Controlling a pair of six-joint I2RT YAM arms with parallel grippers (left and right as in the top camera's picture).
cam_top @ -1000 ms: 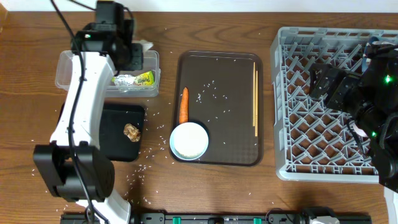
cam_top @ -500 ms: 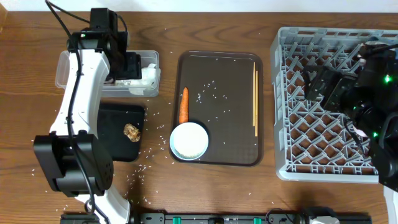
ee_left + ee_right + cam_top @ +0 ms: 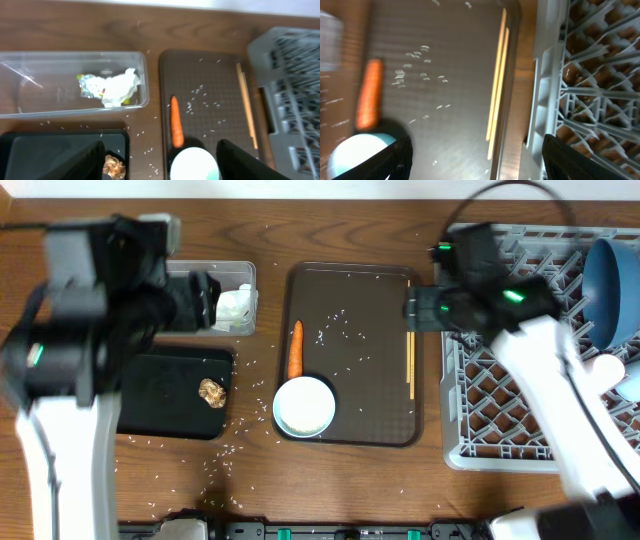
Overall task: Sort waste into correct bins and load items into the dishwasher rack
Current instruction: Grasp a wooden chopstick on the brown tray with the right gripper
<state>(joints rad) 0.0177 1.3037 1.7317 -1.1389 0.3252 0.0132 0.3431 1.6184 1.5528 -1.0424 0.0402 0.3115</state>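
White bowl (image 3: 304,405) sits nearest, in the near left corner of the brown tray (image 3: 370,405). Black tray (image 3: 165,395) is left of it, with the morsel (image 3: 211,392) at its right end. Rice (image 3: 335,320) is scattered over the brown tray and the table (image 3: 330,490).

Carrot (image 3: 296,348) lies lengthwise just beyond the bowl, its thick end at the bowl's rim. Chopsticks (image 3: 409,350) lie side by side along the brown tray's right edge, with the rack (image 3: 500,410) wall just beside them. The gap there is tight. The middle of the brown tray is open apart from rice.

Left claw (image 3: 160,145) is spread wide and holds nothing. Right claw (image 3: 477,140) is also spread wide and empty, above the chopsticks, with the rack wall close on its right.

Farther off, the tub (image 3: 240,268) holds the tissue (image 3: 235,305) at its right end, with the wrapper (image 3: 90,85) just left of it. Plate (image 3: 610,290) stands on edge in the rack's far right corner.

Half a second ago the left arm was low over the tub. The right arm was over the rack's right side, covering the plate. Now both arms are blurred: the left is raised over the tub's left part, and the right has swung to the rack's left edge.
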